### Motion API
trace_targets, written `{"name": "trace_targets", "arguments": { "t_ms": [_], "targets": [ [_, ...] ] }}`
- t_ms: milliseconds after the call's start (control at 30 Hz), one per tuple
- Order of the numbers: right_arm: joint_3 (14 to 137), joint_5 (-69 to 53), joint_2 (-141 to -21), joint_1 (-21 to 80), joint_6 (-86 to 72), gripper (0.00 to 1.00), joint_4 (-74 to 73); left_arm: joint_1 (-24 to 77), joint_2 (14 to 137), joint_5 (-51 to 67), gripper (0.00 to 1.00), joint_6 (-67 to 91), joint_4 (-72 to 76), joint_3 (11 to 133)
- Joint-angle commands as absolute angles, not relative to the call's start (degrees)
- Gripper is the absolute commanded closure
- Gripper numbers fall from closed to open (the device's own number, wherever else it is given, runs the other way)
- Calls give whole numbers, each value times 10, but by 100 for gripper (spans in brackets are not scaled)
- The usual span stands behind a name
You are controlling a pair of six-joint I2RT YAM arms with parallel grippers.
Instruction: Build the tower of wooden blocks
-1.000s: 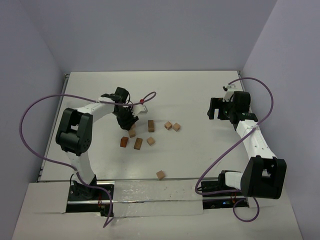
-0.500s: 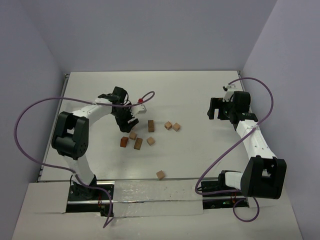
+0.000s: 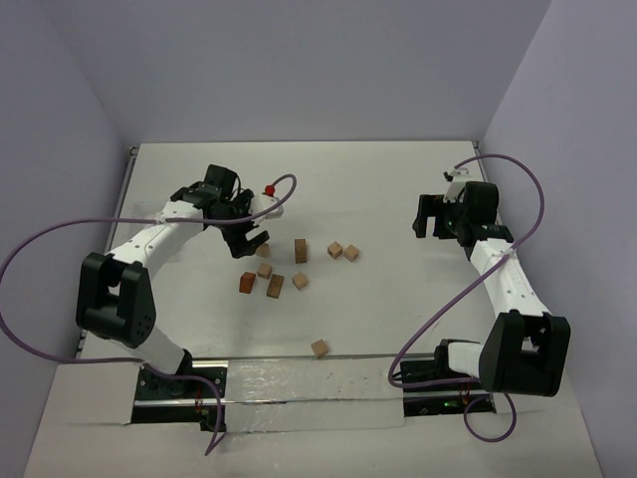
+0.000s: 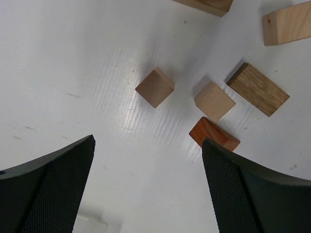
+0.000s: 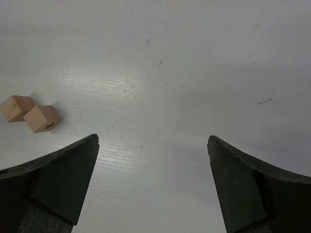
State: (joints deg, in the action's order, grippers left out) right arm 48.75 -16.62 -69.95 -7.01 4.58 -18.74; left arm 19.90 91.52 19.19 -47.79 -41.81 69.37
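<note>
wood blocks (image 4: 154, 87) lie just ahead of the left gripper (image 4: 148, 143), jaws wide and empty; the right gripper (image 5: 153, 138), well apart from it, is wide too. They look light and rigid, so I'd pinch opposite flat faces.

Table (image 3: 398, 309) white, faintly ribbed. Wood: tan cube (image 4: 154, 88), paler tan cube (image 4: 214, 101), reddish-brown block (image 4: 214, 135), brown cuboid (image 4: 257, 89) with striped grain. Purple cable (image 3: 501, 157). Black with mesh texture: left gripper fingers (image 4: 53, 189).

Left arm bent inward at the elbow, left pincer (image 3: 247, 237) pointing down, fingers spread wide, empty, right arm stretched forward, right pincer (image 3: 428, 217) likewise spread, empty
</note>
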Motion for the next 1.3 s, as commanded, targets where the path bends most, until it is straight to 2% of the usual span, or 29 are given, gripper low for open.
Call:
{"name": "trace_targets", "arguments": {
  "t_ms": [0,133,400,567,1000,1167,1233,1267],
  "targets": [
    [516,-172,-690,-73,48,0,-189,209,913,207,8,-393,-345,669],
    [515,-171,-691,-74,48,0,-189,240,942,184,19,-327,-313,671],
    [514,-168,-692,-73,48,0,-188,267,995,131,25,-263,-285,680],
    [513,-167,-693,-73,48,0,-188,266,1038,96,31,-233,-283,702],
    [513,-164,-692,-74,48,0,-187,266,1052,65,39,-217,-270,704],
    [513,-164,-691,-74,48,0,-187,266,1044,66,56,-217,-274,711],
    [513,-164,-690,-74,47,0,-186,267,1039,70,67,-217,-280,720],
    [513,-164,-689,-74,47,0,-186,268,1038,71,76,-214,-288,731]
  ]
}}
